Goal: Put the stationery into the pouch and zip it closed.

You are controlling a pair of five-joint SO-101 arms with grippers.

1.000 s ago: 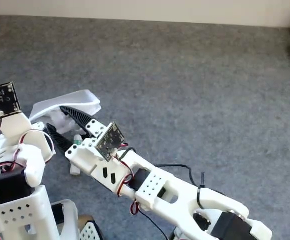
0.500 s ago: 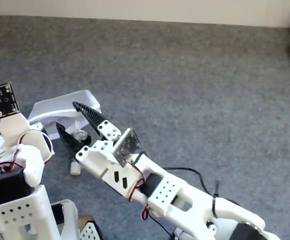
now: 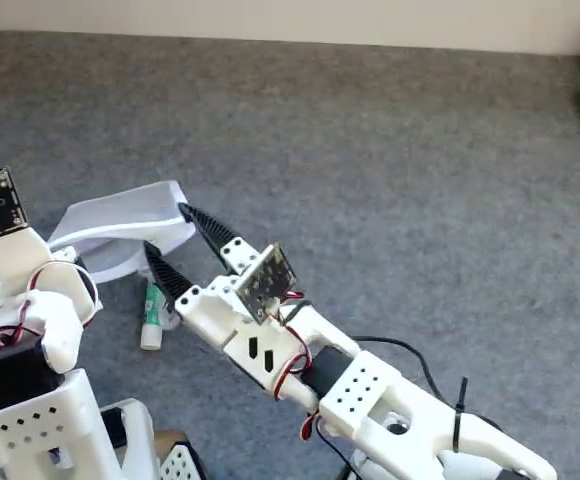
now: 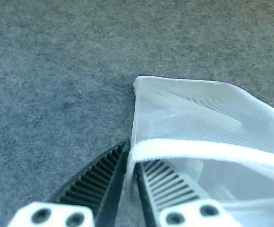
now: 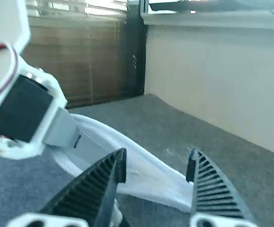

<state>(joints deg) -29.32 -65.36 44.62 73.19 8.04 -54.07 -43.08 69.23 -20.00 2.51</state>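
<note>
With fingers open and empty, the right gripper [image 3: 169, 231] backs off the white mesh pouch [image 3: 120, 222], its rim clamped in the fingers of the left gripper [image 4: 130, 152]; the green-and-white stick [image 3: 153, 306] lies beside it, not yet loaded.

We see the floor [image 3: 420, 150] under soft, even daylight with only faint shadows beneath the arms [image 3: 370, 390], while the window [image 5: 99, 8] glares white through the blinds [image 5: 71, 52] and the pouch [image 4: 198, 113] shines nearly washed out.
</note>
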